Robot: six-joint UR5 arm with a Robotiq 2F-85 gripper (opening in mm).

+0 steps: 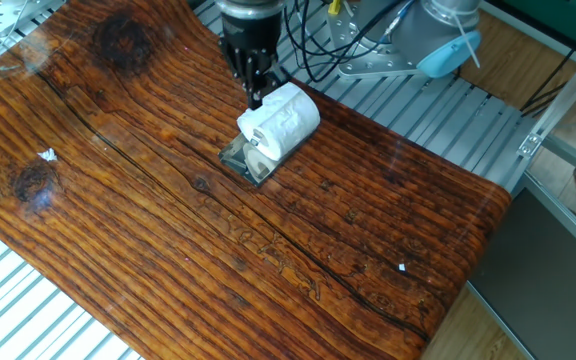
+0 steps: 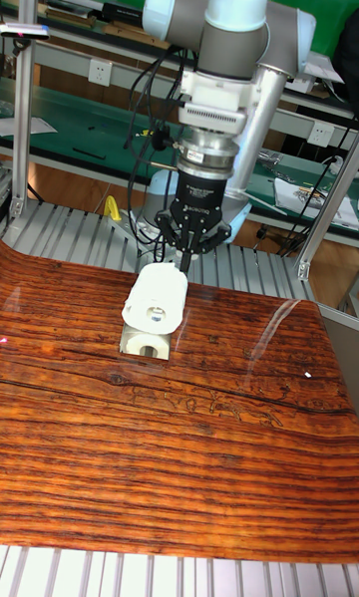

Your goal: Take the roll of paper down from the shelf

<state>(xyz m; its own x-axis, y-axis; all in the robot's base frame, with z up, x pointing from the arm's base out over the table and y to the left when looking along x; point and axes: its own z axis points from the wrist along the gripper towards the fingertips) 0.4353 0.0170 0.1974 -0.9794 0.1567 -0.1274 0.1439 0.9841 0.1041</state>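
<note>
Roll of paper (image 1: 280, 122) sat on the shelf (image 1: 244, 160), upper centre of frame. Gripper (image 1: 256, 92) just behind it, fingers apparently pinched together, empty. Roll looked light, soft, squashable; best grasped gently across its sides.

Glossy wood-grain table (image 1: 348, 250), crinkled soft paper roll (image 1: 283, 120), metal shelf (image 1: 243, 160).

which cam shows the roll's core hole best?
Tall fixed view: the roll of paper faces the camera end-on, so its core hole reads clearly. The fixed view shows the roll from above and the side, its end face oblique and the hole indistinct.
</note>
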